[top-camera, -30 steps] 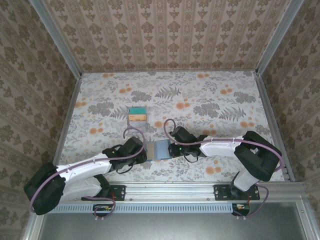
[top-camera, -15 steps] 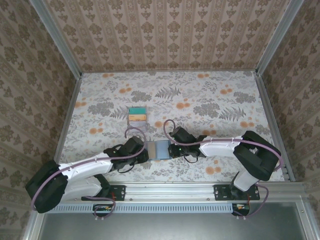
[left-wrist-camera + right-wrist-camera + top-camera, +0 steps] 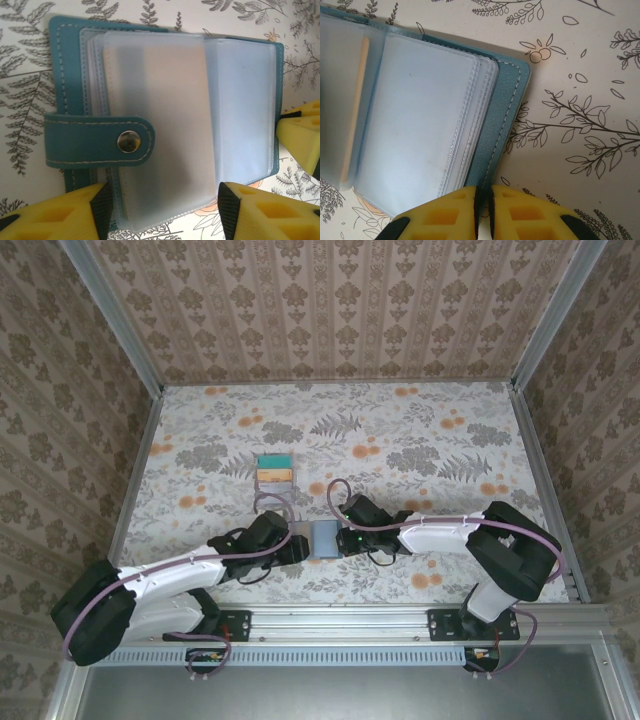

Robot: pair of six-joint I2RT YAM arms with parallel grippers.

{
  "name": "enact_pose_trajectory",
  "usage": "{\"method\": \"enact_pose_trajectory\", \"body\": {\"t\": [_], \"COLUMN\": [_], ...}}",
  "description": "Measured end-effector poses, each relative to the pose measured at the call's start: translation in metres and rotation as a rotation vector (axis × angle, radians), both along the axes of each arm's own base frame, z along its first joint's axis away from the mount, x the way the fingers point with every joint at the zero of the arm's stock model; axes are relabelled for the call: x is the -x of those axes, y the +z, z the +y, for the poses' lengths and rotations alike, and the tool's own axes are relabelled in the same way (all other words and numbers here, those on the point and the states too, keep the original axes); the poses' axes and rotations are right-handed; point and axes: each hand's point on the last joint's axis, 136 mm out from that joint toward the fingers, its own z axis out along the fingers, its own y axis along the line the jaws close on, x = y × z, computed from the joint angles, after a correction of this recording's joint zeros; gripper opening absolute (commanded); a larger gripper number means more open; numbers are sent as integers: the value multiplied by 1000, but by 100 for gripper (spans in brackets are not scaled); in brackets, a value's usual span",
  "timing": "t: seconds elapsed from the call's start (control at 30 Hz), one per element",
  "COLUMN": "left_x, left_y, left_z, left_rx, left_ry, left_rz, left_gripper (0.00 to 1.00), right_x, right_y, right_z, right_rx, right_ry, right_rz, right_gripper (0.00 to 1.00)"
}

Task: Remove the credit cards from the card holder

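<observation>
Teal stitched folding card holder (image 3: 70, 75) open, near edge between L gripper (image 3: 165, 205) fingers: spread wide, empty. R gripper (image 3: 484, 200) pinched shut at cover edge, hold unclear. Orange plastic card (image 3: 356, 110) inside frosted sleeve (image 3: 165, 100). Risk: holder slides if R slips.

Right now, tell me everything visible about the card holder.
The card holder lies open on the floral table: teal stitched cover, leather-like, frosted plastic sleeves, a strap with a metal snap. An orange card shows through one sleeve. The open left gripper straddles one edge; the shut right gripper meets another edge.
</observation>
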Motion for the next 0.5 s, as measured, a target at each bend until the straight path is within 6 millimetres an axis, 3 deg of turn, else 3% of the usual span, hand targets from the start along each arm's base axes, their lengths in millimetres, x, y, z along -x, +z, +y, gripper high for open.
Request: {"method": "enact_pose_trajectory", "body": {"t": [0.07,0.5], "left_x": [0,5], "left_y": [1,3], "left_z": [-1,-8], "left_rx": [3,1], "left_ry": [-4,-50], "left_rz": [-3,-16], "left_gripper": [68,68], "right_x": [0,0], "right_y": [0,0], "right_z": [0,0], "right_rx": [1,2], "right_ry": [-1,-2], "right_rz": [-1,-1], "right_gripper": [17,17]}}
